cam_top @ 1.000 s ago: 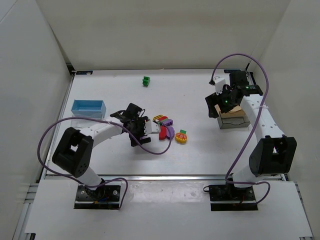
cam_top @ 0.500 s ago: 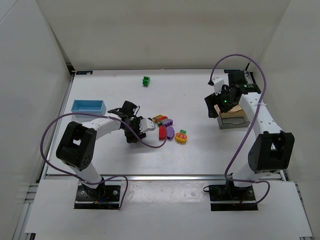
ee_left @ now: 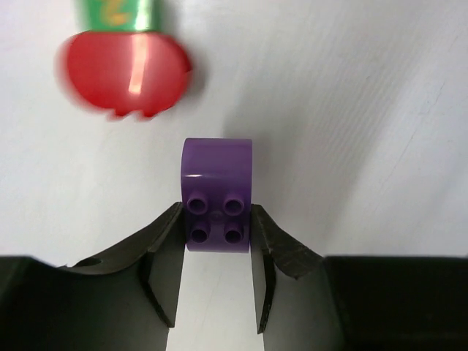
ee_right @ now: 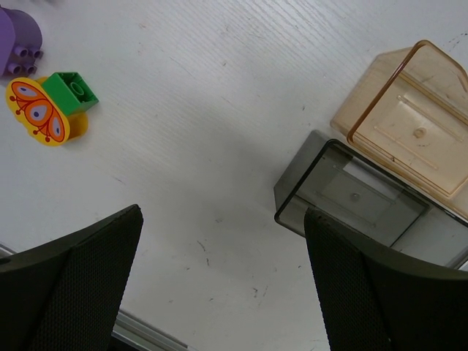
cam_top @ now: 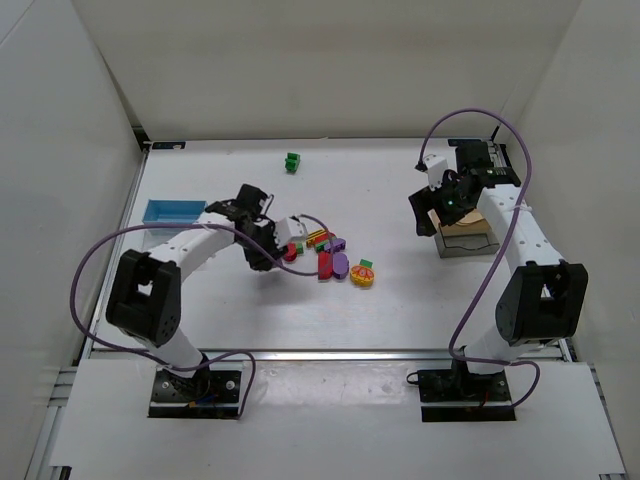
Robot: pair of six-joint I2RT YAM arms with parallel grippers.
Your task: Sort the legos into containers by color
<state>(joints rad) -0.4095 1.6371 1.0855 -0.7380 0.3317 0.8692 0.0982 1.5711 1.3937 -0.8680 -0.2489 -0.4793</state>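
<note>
Left gripper [ee_left: 217,235] had its jaws clamped on the purple lego [ee_left: 217,172], lifted off the surface [ee_left: 365,110] near a red lego [ee_left: 124,73]. Right gripper [ee_right: 221,219] had its jaws wide apart, above the amber container [ee_right: 409,110] and smoky container [ee_right: 351,194].

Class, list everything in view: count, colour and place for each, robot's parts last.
table: one, white, beneath everything
blue container: one, blue, left side
amber container: one, tan-amber, right side
dark container: one, smoky, beside the amber one
green lego: one, green, far centre
butterfly lego: one, yellow-orange on green, centre
clustered legos: several, red, purple, striped, centre
purple lego: one, purple, in left pincer
left pincer: one, black, gripping purple lego
right pincer: one, black, open, near containers
</note>
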